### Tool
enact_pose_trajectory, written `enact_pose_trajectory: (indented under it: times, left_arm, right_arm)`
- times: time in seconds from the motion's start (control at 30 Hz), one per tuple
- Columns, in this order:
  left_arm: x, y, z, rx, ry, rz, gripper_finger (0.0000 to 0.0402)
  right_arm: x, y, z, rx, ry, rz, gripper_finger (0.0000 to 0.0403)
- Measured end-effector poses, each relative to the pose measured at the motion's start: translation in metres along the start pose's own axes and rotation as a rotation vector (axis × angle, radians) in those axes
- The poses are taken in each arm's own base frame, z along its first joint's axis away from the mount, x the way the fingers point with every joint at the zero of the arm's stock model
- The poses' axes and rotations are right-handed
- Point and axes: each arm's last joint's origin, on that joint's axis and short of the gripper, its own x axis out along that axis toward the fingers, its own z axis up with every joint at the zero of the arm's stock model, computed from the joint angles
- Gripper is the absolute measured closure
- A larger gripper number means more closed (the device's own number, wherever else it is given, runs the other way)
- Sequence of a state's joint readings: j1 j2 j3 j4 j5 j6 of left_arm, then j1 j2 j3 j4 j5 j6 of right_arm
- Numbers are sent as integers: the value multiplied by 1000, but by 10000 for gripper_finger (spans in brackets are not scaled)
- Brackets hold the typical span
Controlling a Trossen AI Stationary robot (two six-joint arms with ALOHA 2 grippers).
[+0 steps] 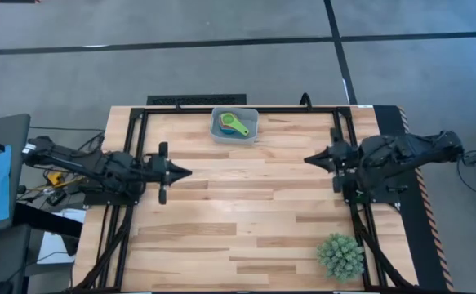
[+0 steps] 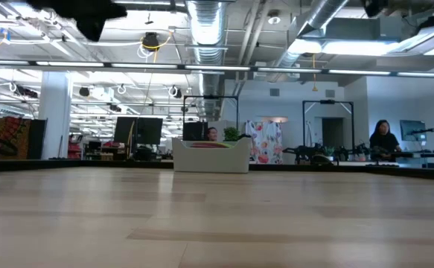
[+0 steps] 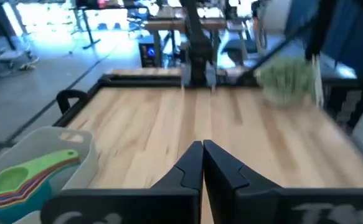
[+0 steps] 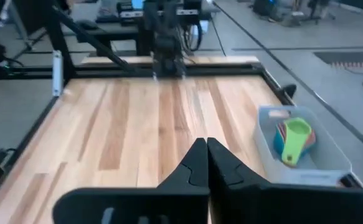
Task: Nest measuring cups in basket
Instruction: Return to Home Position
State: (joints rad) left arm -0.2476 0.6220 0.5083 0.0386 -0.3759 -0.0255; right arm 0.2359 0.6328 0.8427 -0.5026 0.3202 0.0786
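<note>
The measuring cups (image 1: 232, 125) sit nested inside the pale grey-blue basket (image 1: 251, 135) at the table's far edge; the green cup (image 4: 293, 140) lies on top, with orange, red and blue rims showing under it. The left wrist view also shows the stack (image 3: 19, 180) in the basket (image 3: 81, 158). My left gripper (image 1: 187, 172) is shut and hovers over the table's left middle, pointing right. My right gripper (image 1: 307, 159) is shut over the right middle, pointing left. Both are well clear of the basket.
A spiky green ball-shaped plant (image 1: 340, 256) stands near the table's near right corner. A black frame (image 1: 221, 100) runs around the table's edges. The low view shows the basket (image 2: 211, 156) far off and people in the room behind. Bare wood (image 1: 246, 204) lies between the grippers.
</note>
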Motion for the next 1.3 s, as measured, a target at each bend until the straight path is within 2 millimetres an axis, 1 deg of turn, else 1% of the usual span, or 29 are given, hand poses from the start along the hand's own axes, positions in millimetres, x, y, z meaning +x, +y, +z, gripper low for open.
enact_pose_trajectory:
  times: [0.07,0.13,0.2,0.3,0.37,0.53,0.73,0.83,0.93,1.1,1.23,1.3]
  left_arm:
    - [-3,2,-18,70,14,-20,401]
    - [-6,4,-27,92,6,-23,401]
    - [-9,7,-35,96,9,-8,401]
    - [-14,11,-49,121,15,2,401]
    - [-17,14,-57,116,2,17,401]
    - [-26,22,-71,100,-36,32,401]
    - [-33,27,-77,102,-83,48,401]
    - [-34,29,-82,108,-86,57,401]
    - [-34,30,-82,122,-88,65,401]
    - [-34,29,-82,156,-84,42,401]
    - [-34,29,-83,159,-79,42,401]
    - [-35,30,-83,159,-78,42,401]
  right_arm:
    - [1,-1,-12,-5,-4,-5,398]
    - [1,-1,-19,-29,-66,6,397]
    - [1,-2,-30,-46,-115,10,396]
    - [1,-4,-43,-36,-203,2,398]
    - [1,-6,-53,-26,-234,15,398]
    - [1,-11,-70,-2,-298,19,394]
    - [-3,-16,-85,4,-327,15,398]
    - [-2,-17,-93,6,-329,17,390]
    - [-1,-18,-102,26,-325,13,387]
    - [-3,-18,-114,25,-345,36,398]
    - [-7,-19,-125,33,-390,36,390]
    - [-6,-19,-129,41,-401,37,389]
